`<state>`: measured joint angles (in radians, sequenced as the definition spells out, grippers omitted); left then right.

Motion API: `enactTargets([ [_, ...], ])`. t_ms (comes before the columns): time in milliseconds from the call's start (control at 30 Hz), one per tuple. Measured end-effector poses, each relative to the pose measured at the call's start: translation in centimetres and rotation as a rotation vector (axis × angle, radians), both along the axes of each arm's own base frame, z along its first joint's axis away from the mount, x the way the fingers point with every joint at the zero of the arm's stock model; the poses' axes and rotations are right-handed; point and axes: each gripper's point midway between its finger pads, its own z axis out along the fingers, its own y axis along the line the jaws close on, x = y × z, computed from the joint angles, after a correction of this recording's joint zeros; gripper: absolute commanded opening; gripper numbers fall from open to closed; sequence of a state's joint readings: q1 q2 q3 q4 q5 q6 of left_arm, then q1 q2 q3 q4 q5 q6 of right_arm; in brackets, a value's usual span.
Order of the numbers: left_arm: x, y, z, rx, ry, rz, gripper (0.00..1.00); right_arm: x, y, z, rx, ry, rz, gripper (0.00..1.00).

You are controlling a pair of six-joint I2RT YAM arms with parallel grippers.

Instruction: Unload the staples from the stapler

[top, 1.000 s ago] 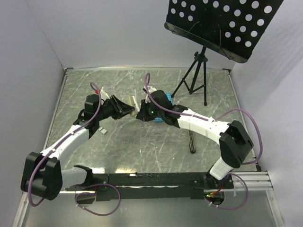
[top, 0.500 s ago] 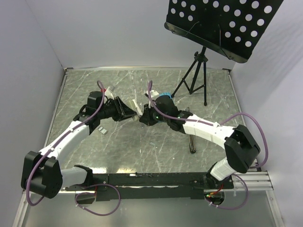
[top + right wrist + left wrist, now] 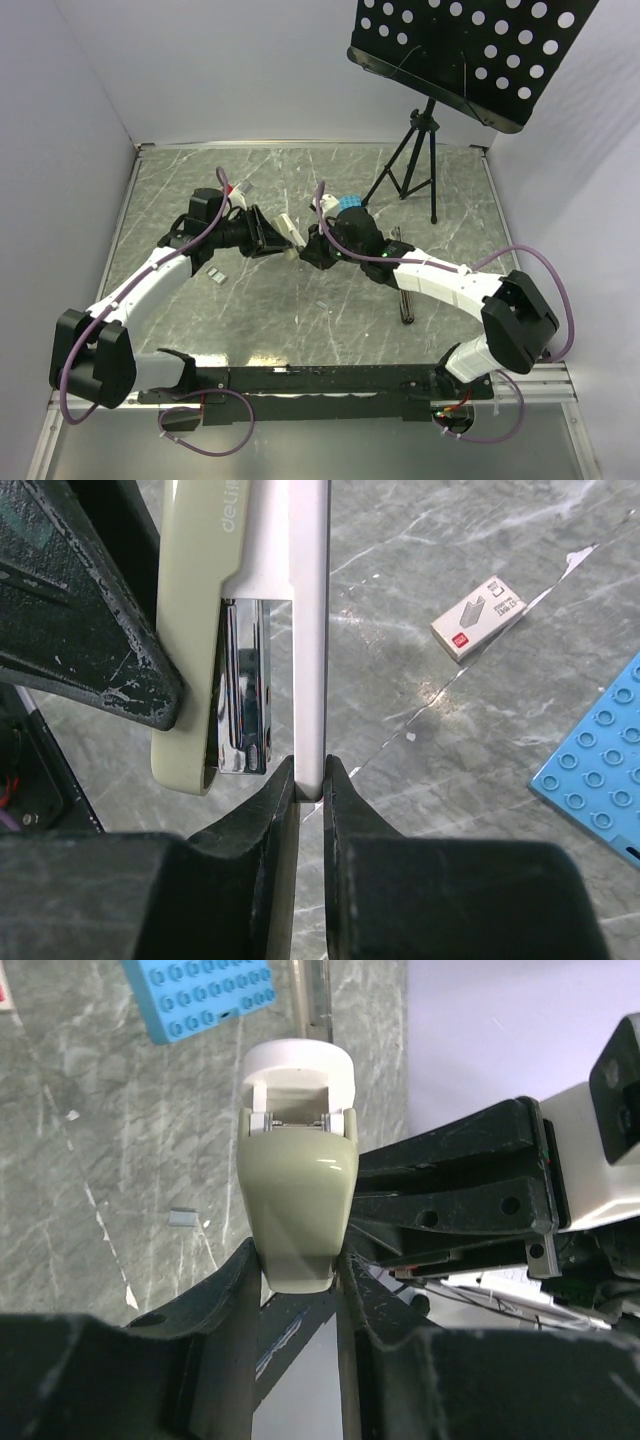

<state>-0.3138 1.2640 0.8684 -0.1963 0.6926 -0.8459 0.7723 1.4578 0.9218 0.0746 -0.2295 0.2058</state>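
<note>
Left claw (image 3: 268, 236): top view, pressed together on the beige end of the stapler (image 3: 290, 228), which hangs off the marble table (image 3: 250, 330) between the two arms, mid-table.
Right claw (image 3: 313, 248): top view, meets the stapler from the opposite side; its wrist hides the jaws here.
Loose staples (image 3: 213, 275): small grey strips flat on the table by the left forearm, with one more nearer centre, all apart from the stapler.
Blue studded plate (image 3: 350, 204): just behind the right wrist, not involved.
Black bar (image 3: 405, 295): lies on the table near the right forearm, untouched.
Left wrist view: fingers (image 3: 245, 1270) squeeze both sides of the beige top cover (image 3: 298, 1190). The rounded white base (image 3: 297, 1060) pokes out past the hinge pins. One staple strip lies on the table beside it.
Right wrist view: fingers (image 3: 275, 800) are almost touching and pinch only the thin edge of the white base. The beige cover and chrome magazine (image 3: 245, 680) sit just beside that edge, and the other arm's black finger is on the cover.
Staple box (image 3: 478, 617): on the table beyond, well apart.
Why held so: my read is one claw per half, so cover and base can be hinged apart to reach the magazine.
Magazine contents: cannot tell.
</note>
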Motion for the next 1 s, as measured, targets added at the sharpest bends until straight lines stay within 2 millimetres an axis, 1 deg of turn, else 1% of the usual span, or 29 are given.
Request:
enactTargets([
  [200,-0.3,-0.3,0.8,-0.038,-0.036,-0.047,0.01,-0.4,-0.2,0.9,0.014,0.014,0.025,0.00],
  [233,-0.3,-0.4,0.9,-0.045,-0.041,-0.053,0.04,-0.4,-0.2,1.0,0.015,0.021,0.026,0.00],
  [267,-0.3,-0.4,0.9,-0.049,-0.043,-0.054,0.13,-0.5,-0.2,1.1,0.015,0.026,0.027,0.00],
  [300,-0.3,-0.4,0.9,-0.053,-0.043,-0.057,0.40,-0.5,-0.2,1.1,0.015,0.036,0.027,0.00],
  [333,-0.4,-0.4,1.0,-0.055,-0.041,-0.061,0.50,-0.7,-0.2,1.1,0.016,0.044,0.030,0.00],
  [367,-0.4,-0.4,1.0,-0.056,-0.043,-0.064,0.57,-0.7,-0.2,1.2,0.017,0.052,0.031,0.00],
  [400,-0.4,-0.4,1.0,-0.054,-0.048,-0.067,0.67,-0.8,-0.2,1.3,0.019,0.058,0.032,0.00],
  [433,-0.3,-0.2,0.9,-0.048,-0.052,-0.062,0.71,-0.9,-0.4,1.0,0.014,0.076,0.026,0.00],
  [500,0.1,0.5,0.8,-0.029,-0.066,-0.039,0.75,-0.8,-1.0,0.5,0.001,0.104,0.008,0.00],
  [600,0.4,1.2,0.7,-0.002,-0.089,-0.014,0.76,-0.7,-2.0,-0.2,-0.020,0.146,-0.021,0.00],
  [633,0.3,1.4,0.8,0.006,-0.100,-0.015,0.74,-0.7,-2.2,-0.4,-0.024,0.156,-0.029,0.00],
  [733,0.1,1.7,0.5,0.046,-0.136,-0.025,0.58,-0.7,-2.9,-0.8,-0.035,0.184,-0.041,0.00],
  [800,0.1,2.0,0.1,0.098,-0.196,-0.046,0.60,-0.9,-3.2,-1.0,-0.031,0.217,-0.032,0.00],
  [833,0.1,2.1,0.0,0.135,-0.248,-0.062,0.64,-1.0,-3.5,-1.0,-0.025,0.236,-0.026,0.00],
  [867,0.1,2.2,0.1,0.176,-0.322,-0.082,0.70,-1.2,-3.8,-1.0,-0.014,0.262,-0.018,0.00],
  [900,-0.1,2.2,0.3,0.230,-0.434,-0.116,0.72,-1.2,-4.1,-1.0,-0.001,0.287,-0.011,0.00],
  [933,-0.6,2.2,0.7,0.269,-0.535,-0.147,0.74,-1.2,-4.5,-1.0,0.010,0.312,-0.007,0.00],
  [967,-1.3,2.1,1.4,0.314,-0.669,-0.188,0.77,-1.3,-4.8,-0.9,0.022,0.331,0.001,0.00],
  [1000,-2.2,2.0,2.4,0.353,-0.809,-0.237,0.78,-1.5,-5.1,-0.8,0.034,0.352,0.013,0.00],
])
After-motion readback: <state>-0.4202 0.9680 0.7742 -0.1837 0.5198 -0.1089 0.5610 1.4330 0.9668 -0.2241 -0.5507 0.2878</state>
